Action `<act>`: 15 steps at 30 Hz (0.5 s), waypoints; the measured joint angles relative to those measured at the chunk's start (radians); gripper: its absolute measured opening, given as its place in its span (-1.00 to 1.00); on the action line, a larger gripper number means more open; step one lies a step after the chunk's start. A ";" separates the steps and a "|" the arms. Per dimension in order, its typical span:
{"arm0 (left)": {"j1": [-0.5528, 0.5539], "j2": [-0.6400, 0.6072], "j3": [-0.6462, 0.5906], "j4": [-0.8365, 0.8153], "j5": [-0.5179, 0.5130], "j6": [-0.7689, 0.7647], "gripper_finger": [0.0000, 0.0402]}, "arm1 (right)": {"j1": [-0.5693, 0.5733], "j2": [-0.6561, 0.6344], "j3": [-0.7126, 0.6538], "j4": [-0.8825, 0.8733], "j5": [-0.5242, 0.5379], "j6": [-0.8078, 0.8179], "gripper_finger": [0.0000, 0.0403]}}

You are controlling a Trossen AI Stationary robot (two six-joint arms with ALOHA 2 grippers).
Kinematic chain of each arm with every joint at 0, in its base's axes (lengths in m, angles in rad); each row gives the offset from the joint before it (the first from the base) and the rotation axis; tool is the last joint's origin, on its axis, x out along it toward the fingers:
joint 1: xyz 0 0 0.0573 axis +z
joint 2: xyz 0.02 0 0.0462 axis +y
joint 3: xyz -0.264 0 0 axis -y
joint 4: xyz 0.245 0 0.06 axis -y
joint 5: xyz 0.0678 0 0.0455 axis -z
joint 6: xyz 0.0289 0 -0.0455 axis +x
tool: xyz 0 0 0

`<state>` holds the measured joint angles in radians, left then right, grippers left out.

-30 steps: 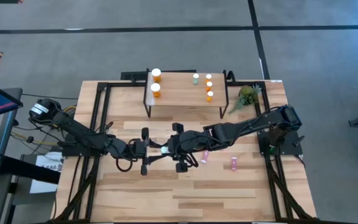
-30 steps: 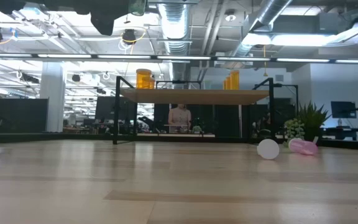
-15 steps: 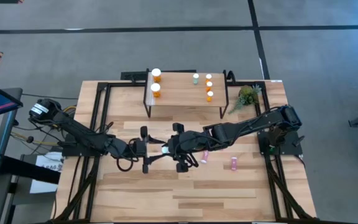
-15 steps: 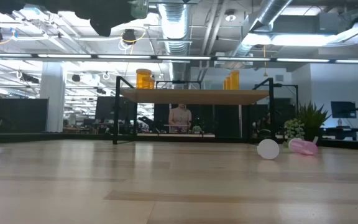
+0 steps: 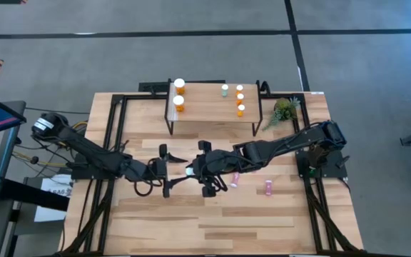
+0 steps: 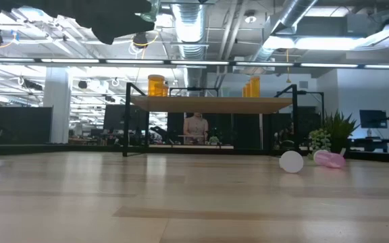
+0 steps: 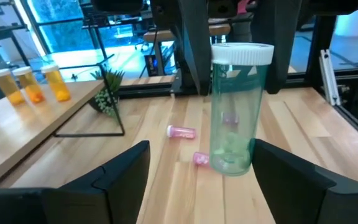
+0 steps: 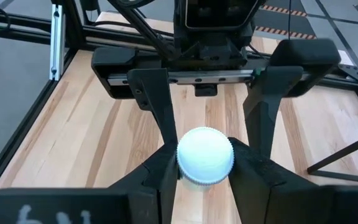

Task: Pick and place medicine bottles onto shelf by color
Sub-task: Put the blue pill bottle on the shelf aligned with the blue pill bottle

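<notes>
Your right gripper (image 8: 205,163) clamps a pale green bottle (image 7: 236,109) by its cap, mid-table above the workbench (image 5: 212,214); your left gripper (image 7: 201,180) stands wide around it, not touching; on the shelf (image 5: 209,114) you have two large orange bottles, three small orange and one green; three pink bottles (image 5: 268,187) lie unsorted; you have bare planks ahead, black frame rails at the sides.

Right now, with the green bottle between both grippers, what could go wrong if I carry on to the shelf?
1. The right gripper holds the green bottle only at its cap; it could swing or slip.
2. The left gripper has its jaws open on both sides of the bottle; pulling sideways may clip it.
3. On the shelf, the shelved green bottle stands close to small orange bottles.
</notes>
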<state>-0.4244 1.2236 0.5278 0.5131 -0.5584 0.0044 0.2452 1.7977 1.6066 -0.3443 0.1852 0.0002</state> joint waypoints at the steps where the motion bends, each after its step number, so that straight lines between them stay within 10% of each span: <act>1: 0.000 -0.009 0.000 -0.014 -0.004 -0.001 0.32 | -0.001 0.000 0.000 0.000 0.000 0.000 -0.27; 15: -0.002 -0.176 0.000 -0.239 -0.004 -0.055 0.34 | -0.014 -0.006 0.000 -0.019 0.003 0.003 -0.26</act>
<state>-0.4263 1.0476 0.5282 0.2743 -0.5629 -0.0504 0.2310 1.7914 1.6066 -0.3634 0.1883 0.0029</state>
